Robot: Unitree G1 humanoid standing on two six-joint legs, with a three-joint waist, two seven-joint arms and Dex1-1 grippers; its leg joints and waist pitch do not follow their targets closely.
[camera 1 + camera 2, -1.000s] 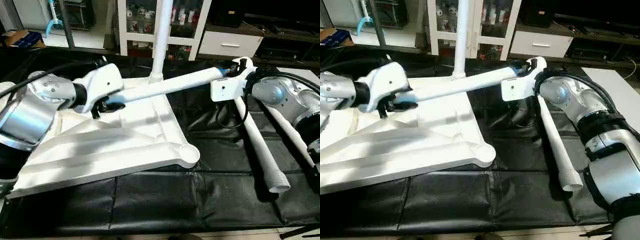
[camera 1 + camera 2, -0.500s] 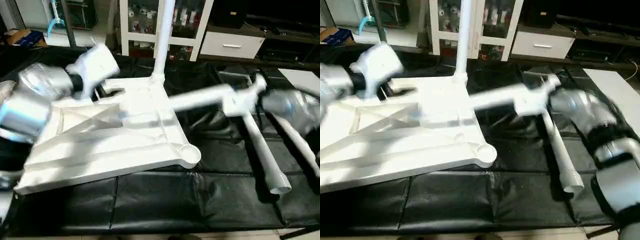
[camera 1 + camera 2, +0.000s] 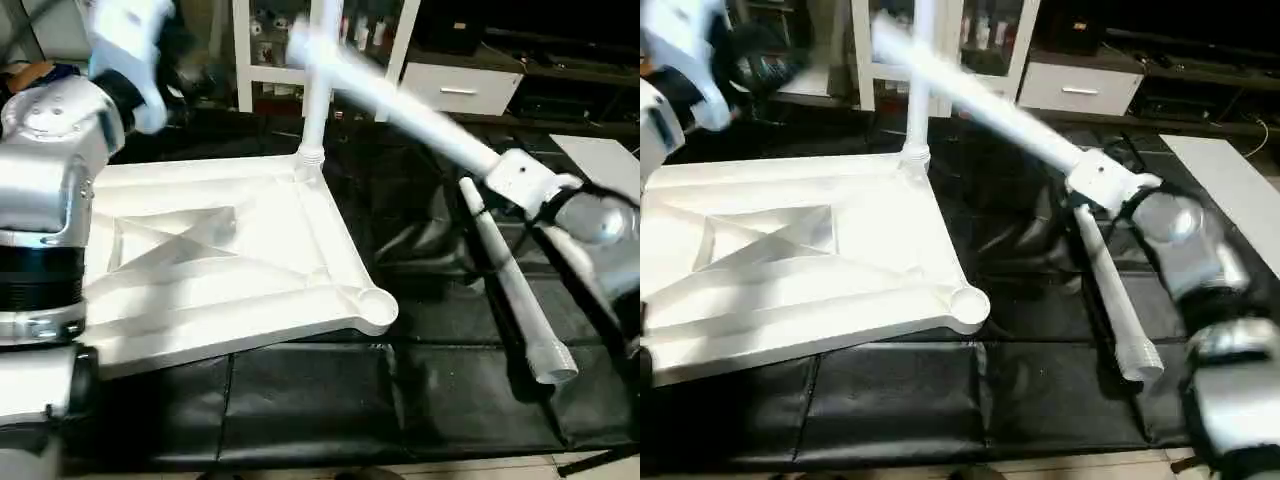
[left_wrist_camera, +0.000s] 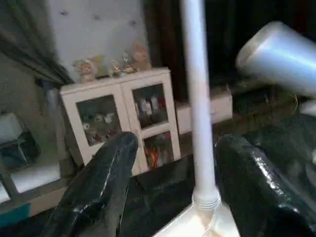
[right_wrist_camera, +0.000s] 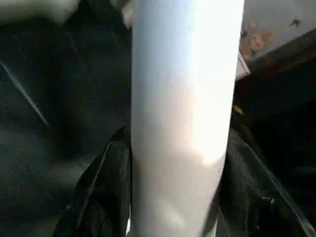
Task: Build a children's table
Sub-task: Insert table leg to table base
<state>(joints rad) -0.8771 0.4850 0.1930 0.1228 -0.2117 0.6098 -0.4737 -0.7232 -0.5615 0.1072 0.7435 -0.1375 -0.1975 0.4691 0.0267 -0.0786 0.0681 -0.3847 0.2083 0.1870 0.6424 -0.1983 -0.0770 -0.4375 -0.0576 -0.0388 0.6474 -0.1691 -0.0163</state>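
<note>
While the right claw (image 5: 175, 197) grips a leg (image 3: 410, 105) — left claw (image 4: 170, 192) gapes.

The leg (image 3: 400, 105) clamped in the right gripper (image 5: 175, 197) is smeared by motion, its far end a blur, and it hides the gap between the fingers (image 5: 98, 192). The left gripper (image 4: 170, 192) sits partly below the frame edge. Beyond it, the upright leg (image 4: 197, 98) is cut off at the top, and the cabinet's (image 4: 123, 118) contents are too small to identify.
</note>
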